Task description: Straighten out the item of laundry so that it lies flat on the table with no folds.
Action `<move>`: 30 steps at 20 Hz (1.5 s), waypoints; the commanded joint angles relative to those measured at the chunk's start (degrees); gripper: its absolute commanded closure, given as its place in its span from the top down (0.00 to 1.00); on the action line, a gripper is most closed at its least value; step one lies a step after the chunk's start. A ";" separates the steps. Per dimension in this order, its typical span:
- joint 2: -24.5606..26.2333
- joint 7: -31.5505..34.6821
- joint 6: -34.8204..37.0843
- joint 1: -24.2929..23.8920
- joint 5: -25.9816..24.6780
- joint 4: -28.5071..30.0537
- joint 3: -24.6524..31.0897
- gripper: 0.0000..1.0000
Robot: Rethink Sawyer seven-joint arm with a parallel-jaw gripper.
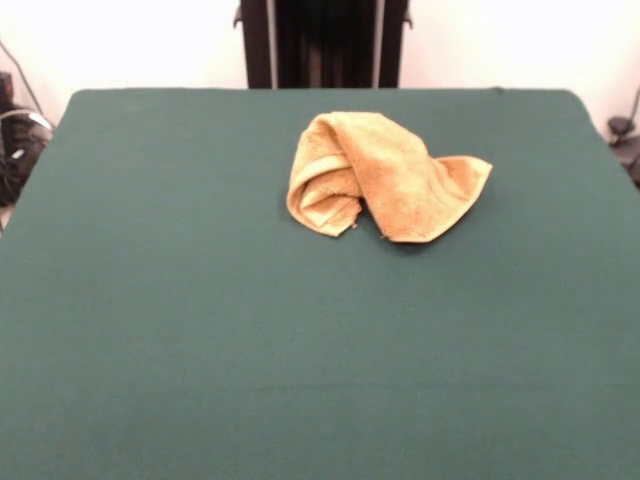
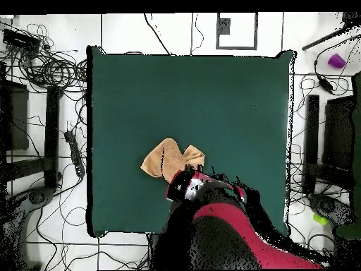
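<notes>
Towel [image 1: 380, 175] bunched, its underside and inner folds hidden; tag not to be made out. Seen from overhead, towel's edge nearest the arm [image 2: 218, 226] covered by it. Gripper hidden beneath the arm. Table [image 1: 150, 350] cropped at front view's lower edge.

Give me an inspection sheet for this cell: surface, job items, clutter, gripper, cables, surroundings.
Surface: dark green table, nothing on it but the towel.
Job items: golden yellow-orange towel crumpled and folded over itself, not flat; lies on the robot's side of the table.
Clutter: nothing seen on the table.
Gripper: arm hangs over the table edge beside the towel in the overhead view; fingers hidden, state cannot be told.
Cables: loose tangles on the floor beside the table, more on the opposite side.
Surroundings: white tiled floor, dark equipment along both sides, a purple object on the floor.
</notes>
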 commanded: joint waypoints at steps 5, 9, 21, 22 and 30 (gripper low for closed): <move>4.39 -7.26 9.72 -3.57 4.04 1.59 4.29 1.00; 6.69 -5.70 5.15 -3.35 3.73 2.60 5.50 1.00; 14.03 0.95 -8.97 -0.72 1.00 4.58 6.42 1.00; 14.87 1.70 -10.37 -0.30 0.54 4.56 6.37 1.00; 20.23 5.16 -18.76 2.22 -2.18 3.99 4.79 1.00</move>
